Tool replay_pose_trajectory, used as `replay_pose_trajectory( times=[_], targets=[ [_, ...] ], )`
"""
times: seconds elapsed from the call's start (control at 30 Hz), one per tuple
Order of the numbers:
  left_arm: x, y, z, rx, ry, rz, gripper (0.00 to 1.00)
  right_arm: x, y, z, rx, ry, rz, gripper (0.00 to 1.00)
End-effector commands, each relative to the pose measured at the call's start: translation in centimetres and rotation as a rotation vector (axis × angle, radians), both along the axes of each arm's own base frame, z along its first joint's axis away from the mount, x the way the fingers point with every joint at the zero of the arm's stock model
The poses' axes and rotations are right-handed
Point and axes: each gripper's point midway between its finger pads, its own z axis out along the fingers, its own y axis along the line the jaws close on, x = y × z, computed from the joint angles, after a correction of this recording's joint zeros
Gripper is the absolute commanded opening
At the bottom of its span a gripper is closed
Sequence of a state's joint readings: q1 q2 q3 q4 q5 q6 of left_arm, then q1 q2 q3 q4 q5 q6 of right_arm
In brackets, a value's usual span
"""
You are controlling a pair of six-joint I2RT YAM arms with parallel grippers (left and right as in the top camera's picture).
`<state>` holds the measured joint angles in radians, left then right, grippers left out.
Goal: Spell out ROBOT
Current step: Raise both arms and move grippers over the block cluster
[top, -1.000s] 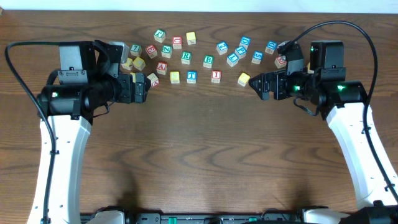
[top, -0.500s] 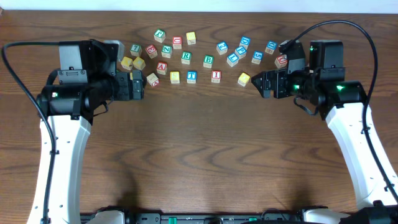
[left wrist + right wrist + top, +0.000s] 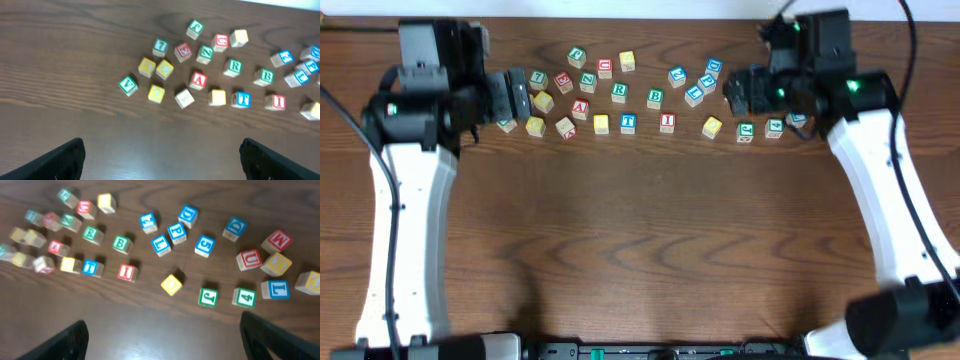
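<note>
The green R cube (image 3: 619, 90), green B cube (image 3: 655, 97) and blue T cube (image 3: 628, 122) lie among scattered cubes at the far middle of the table. One plain yellow cube (image 3: 601, 123) sits just left of the T, another (image 3: 711, 127) lies further right. The left wrist view shows R (image 3: 233, 66), B (image 3: 263, 76) and T (image 3: 241, 98). The right wrist view shows R (image 3: 90, 233), B (image 3: 120, 243), T (image 3: 90, 267) and a yellow cube (image 3: 171, 284). My left gripper (image 3: 517, 93) is open and empty at the cluster's left end. My right gripper (image 3: 735, 90) is open and empty at its right end.
Red A (image 3: 581, 107) and red I (image 3: 667, 122) sit in the same row. Blue letter cubes (image 3: 695, 92) cluster near my right gripper, with a green J (image 3: 746, 131) and green 4 (image 3: 774, 127) below it. More yellow cubes (image 3: 535, 126) lie by my left gripper.
Both arms have swung toward the far edge of the table. Each gripper now sits higher, level with the cubes' back rows. Cubes by the right arm have come into view.
</note>
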<state>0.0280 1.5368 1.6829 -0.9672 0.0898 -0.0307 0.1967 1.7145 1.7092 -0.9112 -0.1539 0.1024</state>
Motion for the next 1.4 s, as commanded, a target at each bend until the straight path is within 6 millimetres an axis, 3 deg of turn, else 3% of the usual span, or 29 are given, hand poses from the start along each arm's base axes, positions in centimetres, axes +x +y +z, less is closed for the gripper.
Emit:
replay_pose_trajectory(
  times=[0.0, 0.23, 0.43, 1.17, 1.37],
  targets=[
    [1.2, 0.6, 0.7, 0.014, -0.002, 0.033, 0.97, 1.5, 0.4, -0.3, -0.017, 0.015, -0.037, 0.90],
    [1.8, 0.6, -1.2, 0.008, 0.051, 0.041, 0.96, 1.7, 0.5, -2.6, -0.062, 0.073, -0.073, 0.88],
    [2.0, 0.6, -2.3, 0.007, 0.089, 0.040, 0.96, 1.4, 0.2, -3.0, -0.065, 0.096, -0.127, 0.84],
    [1.2, 0.5, -3.9, 0.006, 0.143, 0.039, 0.96, 1.2, -0.3, -3.7, -0.022, 0.133, -0.241, 0.78],
    [1.3, 0.5, -3.9, 0.006, 0.140, 0.038, 0.96, 1.3, -0.2, -4.7, -0.015, 0.160, -0.264, 0.78]
  ],
)
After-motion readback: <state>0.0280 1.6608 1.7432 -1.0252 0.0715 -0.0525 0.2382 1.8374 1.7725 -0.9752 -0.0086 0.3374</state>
